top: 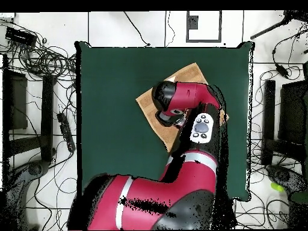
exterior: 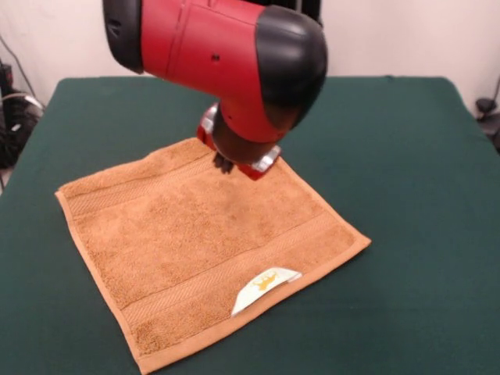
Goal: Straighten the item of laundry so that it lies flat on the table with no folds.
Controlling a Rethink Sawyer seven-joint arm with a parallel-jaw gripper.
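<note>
From the front, the dark green table (exterior: 406, 156) fills the scene beneath me, pale wall behind. My gripper (exterior: 225, 164) sits low at the far corner of the orange-tan towel (exterior: 195, 242); I cannot tell whether it is parted or closed, or whether it touches the cloth. The towel spreads out flat toward the camera from my tip, its white label (exterior: 266, 287) at the near hem.

From overhead, my arm (top: 180, 174) covers most of the towel (top: 186, 75); my gripper is hidden there.
</note>
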